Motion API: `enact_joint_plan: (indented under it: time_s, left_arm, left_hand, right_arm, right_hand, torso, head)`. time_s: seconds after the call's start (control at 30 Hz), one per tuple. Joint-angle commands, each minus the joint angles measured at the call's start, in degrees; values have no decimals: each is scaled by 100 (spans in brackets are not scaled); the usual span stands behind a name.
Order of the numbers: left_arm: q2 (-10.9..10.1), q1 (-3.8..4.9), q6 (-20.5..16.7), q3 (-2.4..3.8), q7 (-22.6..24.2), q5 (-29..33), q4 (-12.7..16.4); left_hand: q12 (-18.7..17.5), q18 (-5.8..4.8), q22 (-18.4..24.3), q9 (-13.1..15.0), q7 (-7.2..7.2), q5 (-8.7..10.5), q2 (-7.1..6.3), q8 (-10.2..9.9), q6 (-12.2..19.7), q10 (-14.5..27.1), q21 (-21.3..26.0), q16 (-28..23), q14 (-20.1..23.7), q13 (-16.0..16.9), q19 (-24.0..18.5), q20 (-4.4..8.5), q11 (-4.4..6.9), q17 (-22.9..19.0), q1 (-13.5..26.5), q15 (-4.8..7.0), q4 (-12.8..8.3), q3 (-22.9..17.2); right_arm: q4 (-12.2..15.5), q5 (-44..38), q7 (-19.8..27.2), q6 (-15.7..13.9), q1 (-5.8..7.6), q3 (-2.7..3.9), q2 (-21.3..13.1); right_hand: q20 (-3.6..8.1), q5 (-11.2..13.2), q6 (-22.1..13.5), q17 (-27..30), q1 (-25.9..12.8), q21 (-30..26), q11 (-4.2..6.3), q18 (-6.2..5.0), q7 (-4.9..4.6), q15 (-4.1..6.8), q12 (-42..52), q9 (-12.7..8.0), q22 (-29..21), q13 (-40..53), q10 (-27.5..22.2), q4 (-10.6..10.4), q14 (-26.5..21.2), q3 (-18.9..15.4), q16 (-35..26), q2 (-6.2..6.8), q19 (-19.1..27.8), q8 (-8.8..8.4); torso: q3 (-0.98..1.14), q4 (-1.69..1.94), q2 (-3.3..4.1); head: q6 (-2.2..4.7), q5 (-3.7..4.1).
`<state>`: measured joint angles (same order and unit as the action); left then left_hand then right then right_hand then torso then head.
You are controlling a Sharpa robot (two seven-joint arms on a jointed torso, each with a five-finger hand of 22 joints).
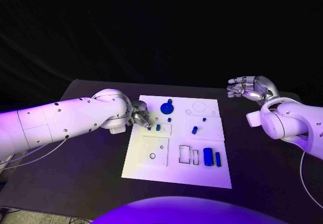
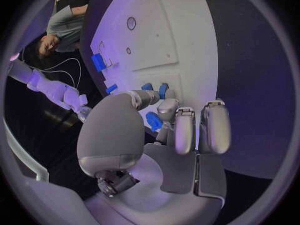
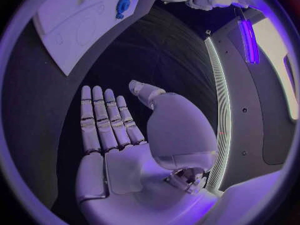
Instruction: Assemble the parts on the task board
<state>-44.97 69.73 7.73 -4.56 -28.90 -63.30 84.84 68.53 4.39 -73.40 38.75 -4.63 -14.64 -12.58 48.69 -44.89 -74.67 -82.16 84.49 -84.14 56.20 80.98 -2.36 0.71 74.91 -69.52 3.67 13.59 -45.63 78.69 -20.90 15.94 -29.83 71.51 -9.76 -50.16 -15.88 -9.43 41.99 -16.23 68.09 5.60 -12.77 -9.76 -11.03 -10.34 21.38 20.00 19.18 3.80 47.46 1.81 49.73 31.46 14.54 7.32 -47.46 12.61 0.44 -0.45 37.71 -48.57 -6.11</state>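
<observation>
Black table (image 1: 80,172) surrounds the task board (image 1: 202,175); left hand (image 1: 138,114) pinches a blue part (image 2: 154,120), right hand (image 1: 252,87) released.

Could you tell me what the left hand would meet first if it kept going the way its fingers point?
Probably the small blue part just beyond the left hand, standing on the white board; depth is hard to judge.

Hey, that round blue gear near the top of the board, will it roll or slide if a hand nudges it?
The gear appears to lie flat on the board, so it would probably slide rather than roll. It looks small and rigid, likely light, so a nudge may send it skidding. Its toothed rim might give fingers some purchase.
</observation>
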Motion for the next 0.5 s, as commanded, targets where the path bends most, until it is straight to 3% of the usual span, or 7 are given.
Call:
enact_joint_plan:
  time_s: [0.03, 0.5]
  left_arm:
    - [47, -40, 187, -37, 32, 41, 21]
    - [34, -40, 319, -42, 34, 45, 9]
  left_hand:
    - [21, -82, -5, 14, 100, -38, -49, 33, -140, -35, -32, -6, -382, 17, 43, 6, 8, 847, 104, 49, -854, -900]
    - [46, -82, -10, 75, 153, -45, -81, 123, -197, -91, -32, -5, -383, 53, 44, 31, 50, 849, 240, 79, -854, -890]
  right_arm:
    - [6, -21, 50, 85, -3, 1, 2]
    - [10, -20, 52, 79, -3, 1, -7]
  right_hand:
    - [-21, -30, -50, 5, -24, -21, 17, -39, -510, 15, 21, -6, -5, -2, -42, 9, -43, -30, 21, -30, -6, -32]
    - [-22, -32, -49, 16, -24, -30, 16, -40, -511, 14, 33, -7, -23, -1, -48, 8, -53, -36, 41, -37, -14, -32]
  torso:
    - [1, 5, -1]
    - [-6, 10, -1]
  head:
    - [-8, 14]
    - [-22, 35]
